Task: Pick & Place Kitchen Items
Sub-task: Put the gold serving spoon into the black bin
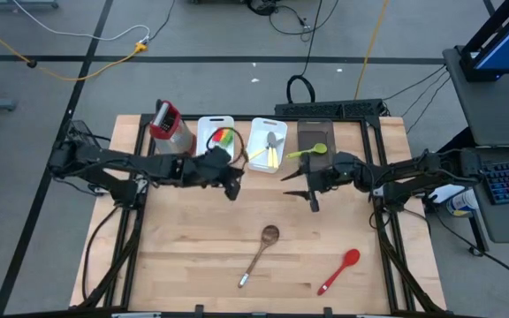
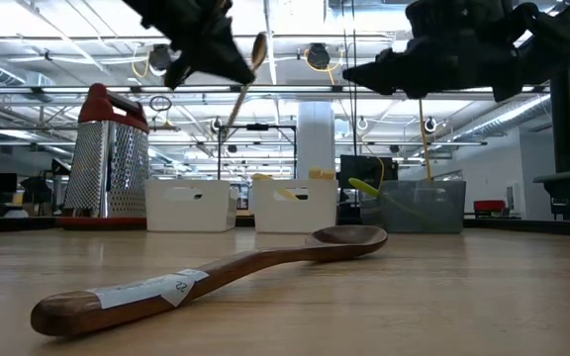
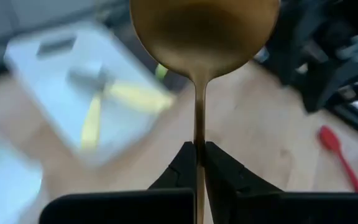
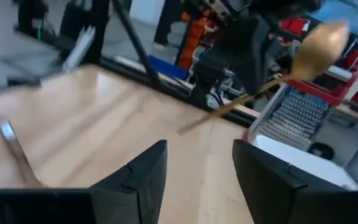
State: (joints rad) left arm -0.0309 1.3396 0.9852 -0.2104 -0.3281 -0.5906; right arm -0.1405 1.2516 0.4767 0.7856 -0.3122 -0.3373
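The left gripper (image 3: pixel 199 163) is clamped on the handle of the gold ladle (image 3: pixel 202 37), held up in the air near the middle white bin (image 1: pixel 268 146) at the far side of the table (image 1: pixel 193 247). The right gripper (image 4: pixel 197 168) hovers just right of it, jaws part open and empty. The wooden spoon (image 1: pixel 260 253) and red spoon (image 1: pixel 338 270) lie on the near boards. A green spatula (image 1: pixel 307 152) seems to rest across the grey bin (image 1: pixel 315 138).

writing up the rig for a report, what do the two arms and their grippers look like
Both arms are dark, near-black jointed links with black cables along them. The left gripper ends in two slim, pointed black fingers. The right gripper has two broad, flat black wedge-shaped fingers. No markings are readable.
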